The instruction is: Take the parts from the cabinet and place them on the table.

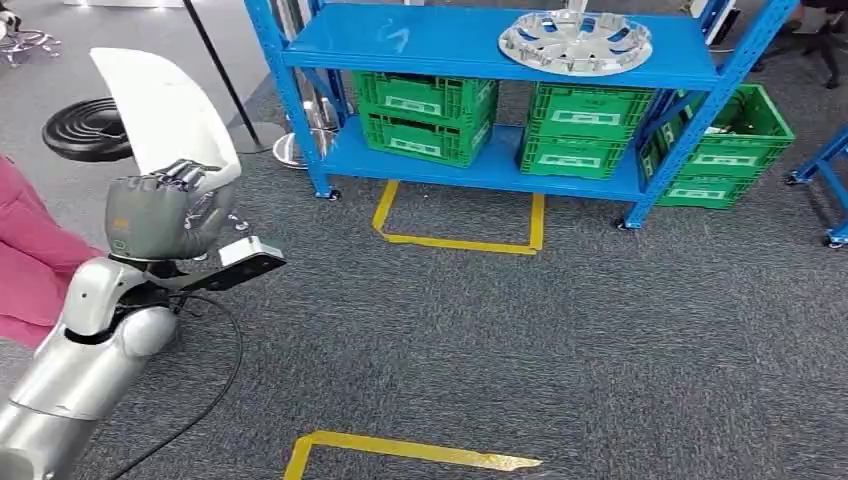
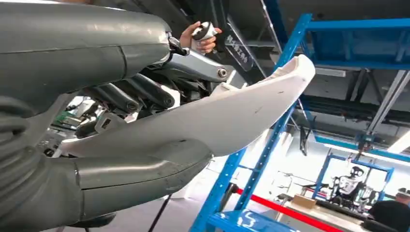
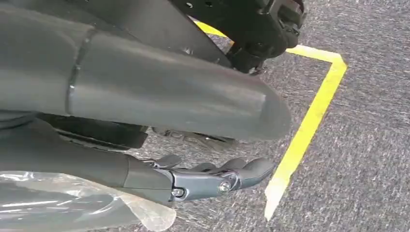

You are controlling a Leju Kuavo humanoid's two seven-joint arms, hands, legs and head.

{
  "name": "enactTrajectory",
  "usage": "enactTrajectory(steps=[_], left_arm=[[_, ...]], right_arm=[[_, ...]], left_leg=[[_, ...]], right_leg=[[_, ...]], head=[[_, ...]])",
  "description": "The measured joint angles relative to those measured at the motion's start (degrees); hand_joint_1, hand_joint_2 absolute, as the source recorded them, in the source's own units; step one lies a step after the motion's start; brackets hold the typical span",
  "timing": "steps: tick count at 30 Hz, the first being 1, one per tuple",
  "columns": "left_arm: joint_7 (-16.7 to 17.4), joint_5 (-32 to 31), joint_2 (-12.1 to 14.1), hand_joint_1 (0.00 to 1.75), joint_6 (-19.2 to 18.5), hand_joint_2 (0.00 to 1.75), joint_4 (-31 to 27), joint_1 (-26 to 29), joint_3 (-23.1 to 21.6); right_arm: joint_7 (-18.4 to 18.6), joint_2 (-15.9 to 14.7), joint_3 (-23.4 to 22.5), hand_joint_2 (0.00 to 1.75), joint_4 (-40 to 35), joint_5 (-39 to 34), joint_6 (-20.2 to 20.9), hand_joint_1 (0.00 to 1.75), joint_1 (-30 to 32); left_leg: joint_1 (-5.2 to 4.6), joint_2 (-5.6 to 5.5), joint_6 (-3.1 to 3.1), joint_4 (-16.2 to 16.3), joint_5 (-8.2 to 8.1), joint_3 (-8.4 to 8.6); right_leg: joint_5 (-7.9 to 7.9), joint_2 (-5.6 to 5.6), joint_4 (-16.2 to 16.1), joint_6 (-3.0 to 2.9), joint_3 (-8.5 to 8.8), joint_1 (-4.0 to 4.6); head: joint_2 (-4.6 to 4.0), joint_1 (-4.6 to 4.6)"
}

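At the left, the left hand [image 1: 165, 215] grips a curved white plastic panel [image 1: 165, 110] by its lower edge, holding it upright well clear of the blue metal shelving rack [image 1: 480, 45]. The carry will likely go best with the panel kept steady and away from the rack's posts until a surface is reached. The right hand [image 3: 212, 176] hangs above grey carpet [image 3: 367, 145], fingers loosely extended, holding nothing.
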Motion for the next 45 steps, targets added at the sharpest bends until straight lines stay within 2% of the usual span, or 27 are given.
enactTrajectory(steps=[4, 8, 19, 45], left_arm=[[0.0, 0.0, 0.0, 1.75, 0.02, 1.75, 0.0, 0.0, 0.11], [0.0, 0.02, 0.04, 1.75, 0.28, 1.75, -0.02, 0.07, 0.22], [0.35, -0.5, 0.28, 1.75, 1.14, 1.75, -0.17, 0.4, 0.13], [0.98, -0.83, 0.28, 1.75, 1.68, 1.75, -0.22, 0.77, -0.09]], right_arm=[[0.26, 0.04, 0.0, 0.0, 0.0, -0.07, -0.22, 0.0, 0.0], [3.51, 0.09, -0.04, 0.0, 0.02, -1.24, -1.25, 0.0, 0.1], [7.93, -1.01, -1.97, 0.0, 0.77, -5.75, 0.83, 0.0, 0.71], [9.18, -1.03, -2.1, 0.0, 0.98, -5.38, -1.14, 0.0, 0.69]], left_leg=[[0.0, 0.0, 0.0, 0.0, 0.0, 0.0], [0.0, 0.0, 0.0, 0.0, 0.0, 0.0], [0.0, 0.0, 0.03, 0.0, 0.02, -0.03], [0.0, 0.0, 0.05, 0.0, 0.09, -0.04]], right_leg=[[0.01, 0.01, 0.0, 0.02, -0.02, 0.0], [0.01, 0.01, 0.0, 0.02, -0.03, 0.01], [0.02, 0.01, 0.0, 0.02, -0.05, 0.0], [0.06, 0.0, 0.0, 0.01, -0.05, 0.0]], head=[[0.0, 0.0], [0.0, 0.0], [0.0, 0.0], [0.0, 0.0]])
